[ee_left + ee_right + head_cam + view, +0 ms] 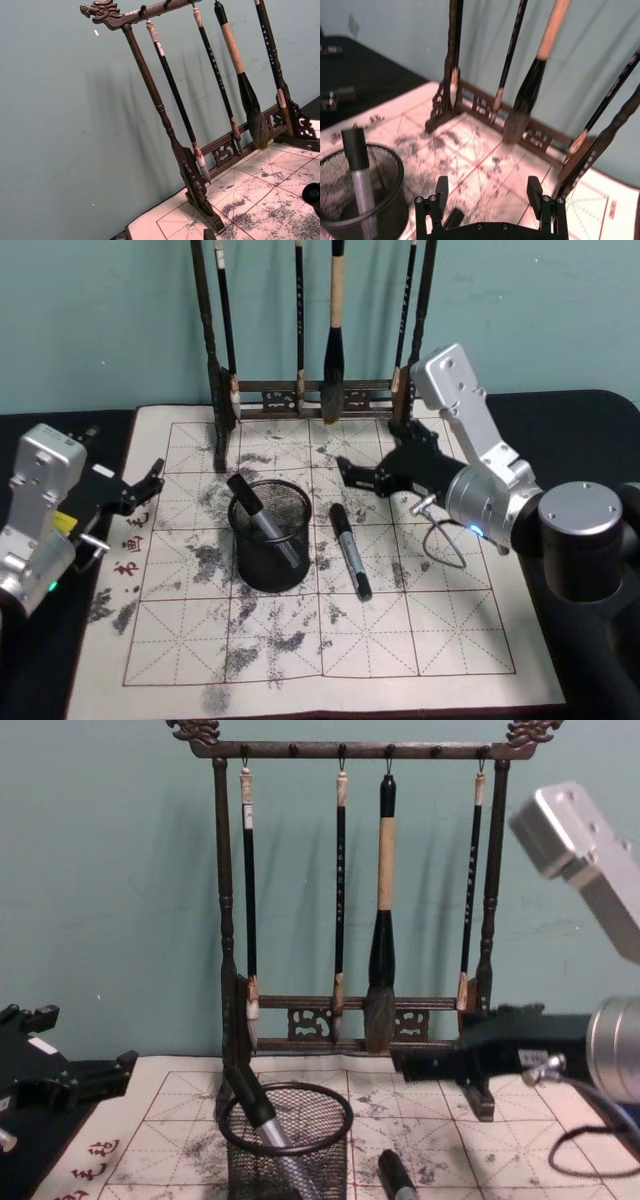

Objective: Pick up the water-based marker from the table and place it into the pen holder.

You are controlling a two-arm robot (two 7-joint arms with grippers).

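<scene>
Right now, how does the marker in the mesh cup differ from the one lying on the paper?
The grey-bodied, black-capped marker stands tilted inside the round black wire-mesh pen holder, cap up; the dark marker lies flat on the cream gridded mat beside that holder. One is already stowed, the other loose. Both are slim, capped pens.

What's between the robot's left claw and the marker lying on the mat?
The pen holder, with another marker standing in it. In the head view it sits on the mat between the left gripper and the lying marker.
</scene>
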